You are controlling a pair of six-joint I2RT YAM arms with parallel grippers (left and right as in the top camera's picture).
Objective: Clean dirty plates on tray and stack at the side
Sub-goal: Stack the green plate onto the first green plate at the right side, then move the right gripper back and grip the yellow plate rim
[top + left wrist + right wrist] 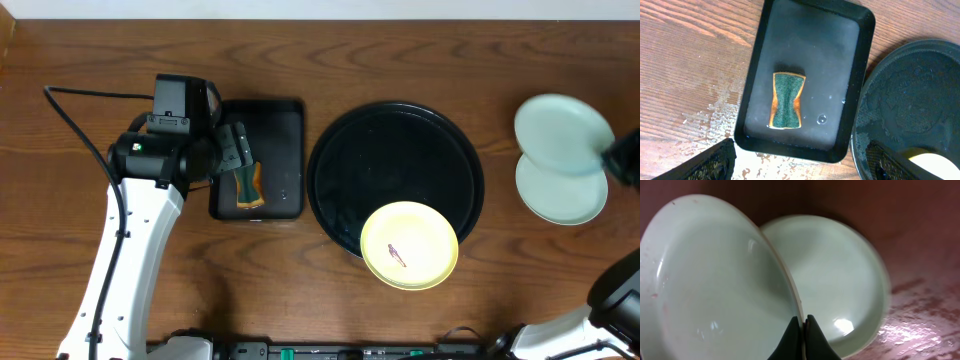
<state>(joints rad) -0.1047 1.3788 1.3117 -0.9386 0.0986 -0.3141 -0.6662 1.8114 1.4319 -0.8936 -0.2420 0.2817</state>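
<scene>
Now, step: stacking, I judge. The right gripper (pixel 803 325) is pinched tight on the rim of the held plate (pixel 715 280), which hangs tilted over the lower plate (pixel 840 280) near the table's right edge.
How to do it well: level the held plate, centre it over the lower one, and bring it down until the rims meet. Only then let go, because a tilted release risks a slide or a clatter.
Grip: a thin hold on the rim, and the plate looks wet, so slow travel seems wise.
Left gripper (pixel 801 150): spread wide and empty above the sponge (pixel 787 100), which lies in the small tray (pixel 810 35) toward the left edge.
Yellow plate (pixel 409 245): sits at the front of the tray (pixel 390 160) with a reddish smear at its centre, so it looks not yet cleaned.
Table (pixel 100 60): dark wood, with wet patches beside the small tray and a sheen by the stack.
Room: hardly any of it shows beyond the table.
</scene>
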